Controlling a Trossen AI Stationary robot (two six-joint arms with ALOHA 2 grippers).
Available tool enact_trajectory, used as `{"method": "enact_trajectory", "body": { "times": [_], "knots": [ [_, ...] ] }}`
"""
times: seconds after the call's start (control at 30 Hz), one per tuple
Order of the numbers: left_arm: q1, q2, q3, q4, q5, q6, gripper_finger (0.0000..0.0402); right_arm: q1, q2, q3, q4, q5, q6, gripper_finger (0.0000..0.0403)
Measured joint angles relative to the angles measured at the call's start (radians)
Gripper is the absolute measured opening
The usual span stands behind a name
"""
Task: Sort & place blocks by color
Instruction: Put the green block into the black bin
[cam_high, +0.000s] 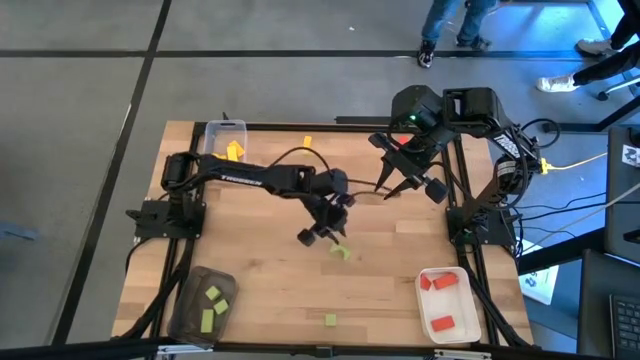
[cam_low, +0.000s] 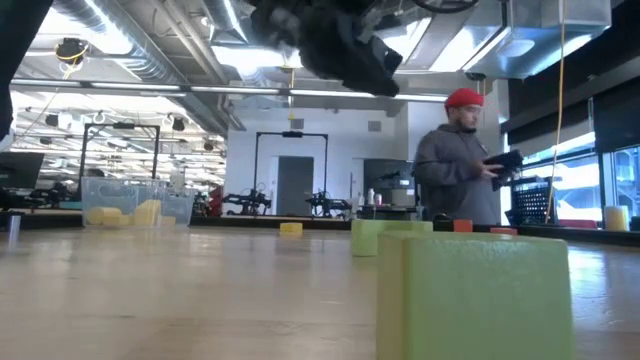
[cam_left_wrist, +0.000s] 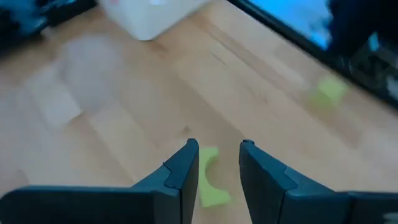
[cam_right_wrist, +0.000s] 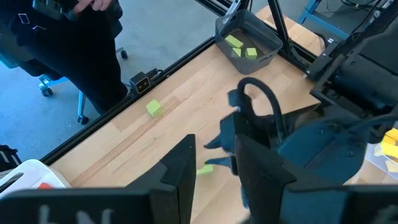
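Item: light green block, lying loose on the wooden table, just below centre frame in the high view. Arch-shaped, seen in the left wrist view; which way its long axis runs cannot be told for certain.

Left gripper: above the block, just up-left of it in the high view. Fingers parted to a narrow gap, empty, touching nothing; the block shows through the gap, so the coming move looks like a straight descent.

Right gripper: upper right of centre, well apart from the block. Fingers part-open, empty.

Nearer arm: left.

Second green block: bottom centre, also unsorted.

Dark tray: lower left, holding green blocks; likely destination.
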Motion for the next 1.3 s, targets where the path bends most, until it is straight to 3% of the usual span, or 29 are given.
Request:
{"method": "enact_trajectory", "body": {
  "times": [0.07, 0.17, 0.37, 1.03, 1.3],
  "knots": [
    [-0.013, 0.000, 0.004, 0.022, -0.063, -0.118, 0.0104, 0.000, 0.000, 0.000, 0.000, 0.000, 0.000, 0.0114],
    [-0.049, 0.024, 0.006, 0.027, -0.166, -0.172, 0.0104, 0.000, 0.000, 0.000, 0.000, 0.000, 0.000, 0.0114],
    [-0.095, 0.084, 0.004, 0.049, -0.165, -0.213, 0.0104, 0.000, 0.001, 0.000, 0.000, 0.000, 0.000, 0.0114],
    [-0.060, 0.227, 0.003, 0.070, -0.179, -0.301, 0.0104, 0.000, 0.001, 0.000, 0.000, 0.000, -0.001, 0.0114],
    [-0.081, 0.228, 0.004, 0.065, -0.311, -0.268, 0.0104, 0.000, 0.001, 0.000, 0.000, 0.000, -0.001, 0.0114]
  ]
}}
